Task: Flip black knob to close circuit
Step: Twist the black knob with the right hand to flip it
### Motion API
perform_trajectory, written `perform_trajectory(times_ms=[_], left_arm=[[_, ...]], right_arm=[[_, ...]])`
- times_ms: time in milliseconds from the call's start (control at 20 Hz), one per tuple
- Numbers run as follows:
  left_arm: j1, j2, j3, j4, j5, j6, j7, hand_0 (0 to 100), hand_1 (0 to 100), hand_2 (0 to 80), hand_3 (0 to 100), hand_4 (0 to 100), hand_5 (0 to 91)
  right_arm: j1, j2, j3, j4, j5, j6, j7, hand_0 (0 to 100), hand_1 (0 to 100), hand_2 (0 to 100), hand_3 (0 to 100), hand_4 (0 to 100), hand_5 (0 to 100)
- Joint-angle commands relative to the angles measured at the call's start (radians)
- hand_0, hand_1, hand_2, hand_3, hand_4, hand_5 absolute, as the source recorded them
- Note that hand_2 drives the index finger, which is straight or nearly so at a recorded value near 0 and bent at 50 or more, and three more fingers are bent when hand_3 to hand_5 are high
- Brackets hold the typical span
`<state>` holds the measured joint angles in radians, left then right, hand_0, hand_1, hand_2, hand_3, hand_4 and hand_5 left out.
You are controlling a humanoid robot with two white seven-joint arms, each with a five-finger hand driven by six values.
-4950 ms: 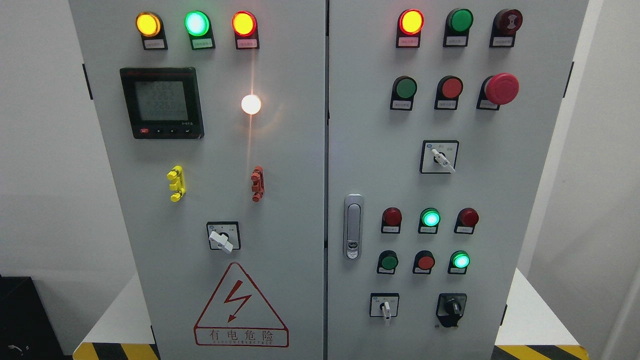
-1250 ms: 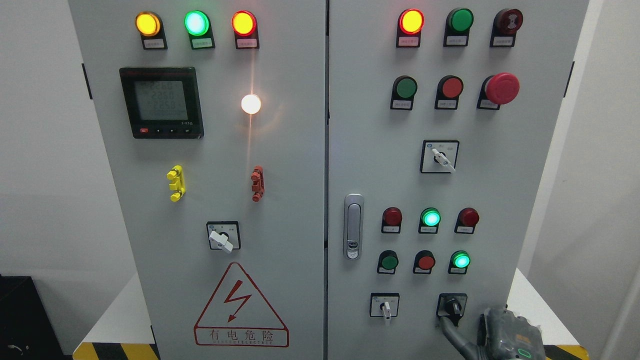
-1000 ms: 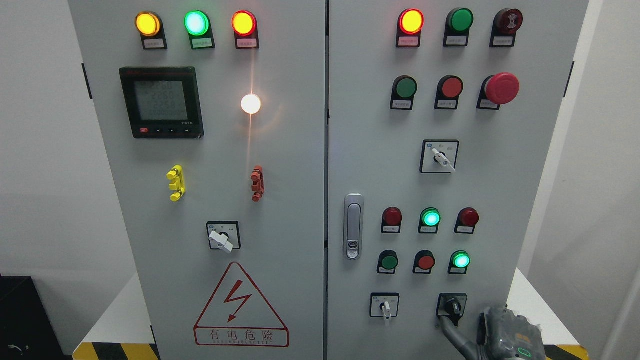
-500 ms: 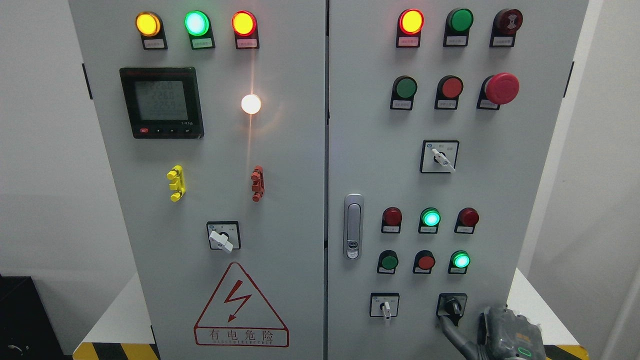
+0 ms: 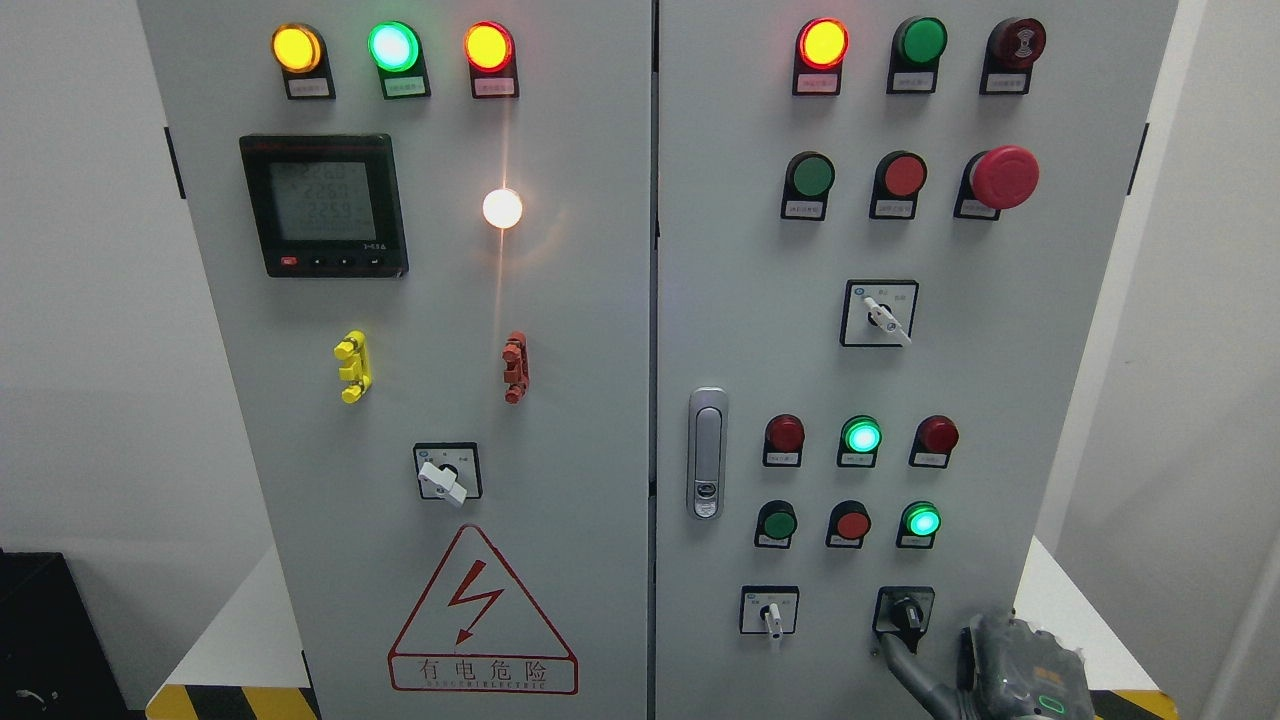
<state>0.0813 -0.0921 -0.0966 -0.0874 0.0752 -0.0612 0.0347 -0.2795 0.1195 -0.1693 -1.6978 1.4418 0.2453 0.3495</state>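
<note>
Black knob at the cabinet's lower right, the right hand just below, one finger reaching up to it; grip unclear.

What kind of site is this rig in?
Probably an electrical room or a training bay. The robot faces a grey two-door control cabinet with lit indicator lamps, a red high-voltage warning triangle and hazard-striped floor edging. Its right hand sits by the black knob.
</note>
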Motion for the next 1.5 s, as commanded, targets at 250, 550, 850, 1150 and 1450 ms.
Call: perform_trajectory(times_ms=[250, 550, 850, 1150, 1450], left_arm=[[0.000, 0.000, 0.000, 0.000, 0.000, 0.000, 0.001, 12, 56, 0.0, 0, 0, 0.0], [0.000, 0.000, 0.000, 0.000, 0.000, 0.000, 0.001, 12, 56, 0.0, 0, 0, 0.0], [0.000, 0.000, 0.000, 0.000, 0.000, 0.000, 0.001, 12, 56, 0.0, 0, 0, 0.0], [0.000, 0.000, 0.000, 0.000, 0.000, 0.000, 0.001, 12, 56, 0.0, 0, 0, 0.0], [0.000, 0.000, 0.000, 0.000, 0.000, 0.000, 0.001, 12, 56, 0.0, 0, 0, 0.0]], right_arm=[[0.000, -0.001, -0.041, 0.001, -0.003, 0.002, 0.000, 0, 0, 82, 96, 84, 78], [0.000, -0.001, -0.041, -0.006, -0.009, 0.002, -0.003, 0, 0, 82, 96, 84, 78], [-0.001, -0.001, -0.041, -0.013, -0.011, 0.002, -0.007, 0, 0, 82, 96, 84, 78], [-0.003, -0.001, -0.041, -0.013, -0.012, 0.002, -0.007, 0, 0, 82, 96, 84, 78], [-0.006, -0.001, -0.041, -0.013, -0.012, 0.002, -0.007, 0, 0, 82, 96, 84, 78]])
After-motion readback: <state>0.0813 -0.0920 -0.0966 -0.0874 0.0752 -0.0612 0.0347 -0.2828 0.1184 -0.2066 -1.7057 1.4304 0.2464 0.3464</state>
